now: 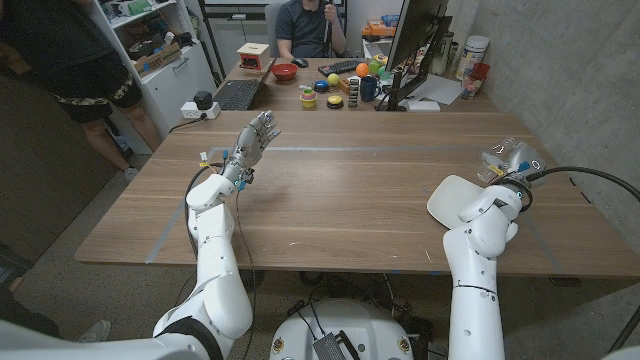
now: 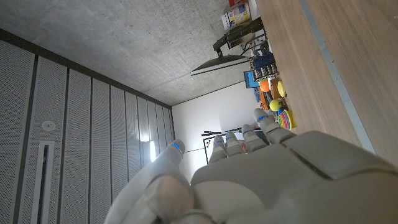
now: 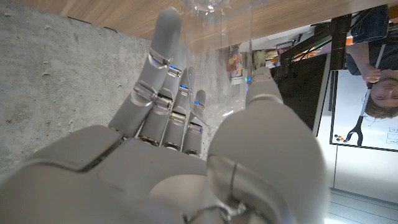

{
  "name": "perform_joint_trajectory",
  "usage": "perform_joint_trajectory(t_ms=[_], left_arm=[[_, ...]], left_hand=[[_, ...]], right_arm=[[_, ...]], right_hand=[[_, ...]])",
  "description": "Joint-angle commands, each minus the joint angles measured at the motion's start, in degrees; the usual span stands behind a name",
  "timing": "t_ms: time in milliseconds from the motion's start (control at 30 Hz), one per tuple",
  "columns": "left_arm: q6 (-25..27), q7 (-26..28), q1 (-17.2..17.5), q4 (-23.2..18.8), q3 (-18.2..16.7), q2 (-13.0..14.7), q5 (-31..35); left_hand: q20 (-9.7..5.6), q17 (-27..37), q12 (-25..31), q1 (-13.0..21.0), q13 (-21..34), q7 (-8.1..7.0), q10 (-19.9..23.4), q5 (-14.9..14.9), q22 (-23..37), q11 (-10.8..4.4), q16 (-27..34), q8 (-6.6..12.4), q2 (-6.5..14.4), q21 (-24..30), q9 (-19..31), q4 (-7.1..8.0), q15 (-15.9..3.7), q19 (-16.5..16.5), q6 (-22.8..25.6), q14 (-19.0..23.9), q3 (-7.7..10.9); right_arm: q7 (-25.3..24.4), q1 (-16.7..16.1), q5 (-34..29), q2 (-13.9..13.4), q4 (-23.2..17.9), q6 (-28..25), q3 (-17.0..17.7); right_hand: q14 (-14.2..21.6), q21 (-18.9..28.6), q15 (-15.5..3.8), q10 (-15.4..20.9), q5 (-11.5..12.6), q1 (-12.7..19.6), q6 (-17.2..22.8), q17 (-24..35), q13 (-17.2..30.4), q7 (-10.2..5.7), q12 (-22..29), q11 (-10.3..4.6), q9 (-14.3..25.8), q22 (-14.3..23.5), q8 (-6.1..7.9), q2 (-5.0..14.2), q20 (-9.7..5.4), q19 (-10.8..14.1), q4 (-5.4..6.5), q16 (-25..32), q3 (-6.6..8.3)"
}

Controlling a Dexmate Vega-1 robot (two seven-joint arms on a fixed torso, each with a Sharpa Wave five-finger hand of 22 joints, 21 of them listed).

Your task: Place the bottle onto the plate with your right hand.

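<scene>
Now clear bottle [image 1: 508, 157] between right hand's [image 1: 503, 172] curled fingers, just beyond white plate [image 1: 448, 199].

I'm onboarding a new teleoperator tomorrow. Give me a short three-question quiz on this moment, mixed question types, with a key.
1. True or false: the bottle already stands on the plate.
2. Multiple choice: the left hand is (A) gripping the bottle, (B) raised over the table with fingers spread and holding nothing, (C) pressing on the plate.
3. Short answer: which hand is at the clear bottle, and on which side of the table does the white plate lie?

Key
1. False; the bottle is beyond the plate, at the right hand.
2. B.
3. The right hand, its fingers reaching around the bottle; the plate lies on the robot's right side, near the front edge.
</scene>
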Motion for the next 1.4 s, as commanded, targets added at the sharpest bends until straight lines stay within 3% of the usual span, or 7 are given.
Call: perform_joint_trajectory(t_ms=[33,600,1400], left_arm=[[0.38,-1.29,1.22,-1.84,-0.17,-0.08,-1.28],[1.01,-2.66,2.34,-3.38,-0.29,0.13,-2.36],[1.9,-3.22,3.47,-5.82,-0.51,0.2,-3.03]], left_hand=[[-0.58,0.24,0.42,-0.56,0.31,-0.28,-0.37,0.37,0.13,-0.11,0.25,0.25,0.5,-0.13,0.26,0.02,-1.57,-0.1,-0.43,-0.53,-0.31],[-0.54,0.24,0.41,-0.54,0.31,-0.28,-0.38,0.41,0.13,-0.17,0.26,0.25,0.49,-0.15,0.26,0.0,-1.53,-0.1,-0.44,-0.48,-0.34],[-0.52,0.24,0.41,-0.55,0.31,-0.28,-0.35,0.45,0.13,-0.1,0.26,0.28,0.47,-0.18,0.26,-0.01,-1.55,-0.08,-0.38,-0.45,-0.4]], right_arm=[[-0.03,-4.8,-2.24,3.77,-3.91,1.52,-1.87],[-0.23,-9.26,-5.91,6.48,-5.63,3.06,-5.02],[-2.38,-10.97,-4.23,8.11,-3.94,3.81,-5.45]], right_hand=[[12.91,0.76,-11.53,4.63,0.5,11.64,0.5,0.34,0.37,0.12,0.17,-3.79,0.29,0.22,-0.05,10.92,-2.56,-2.57,-1.48,0.4,1.93],[13.93,1.55,-11.55,5.96,0.47,12.31,1.94,1.02,0.67,0.26,0.53,-3.69,0.61,0.14,0.13,11.12,-2.58,-2.86,-1.35,0.87,1.88],[14.54,2.01,-11.56,7.17,0.47,13.74,3.25,1.68,0.88,0.26,0.6,-3.73,1.0,-0.7,0.2,11.3,-2.6,-3.51,-1.52,1.12,1.98]])
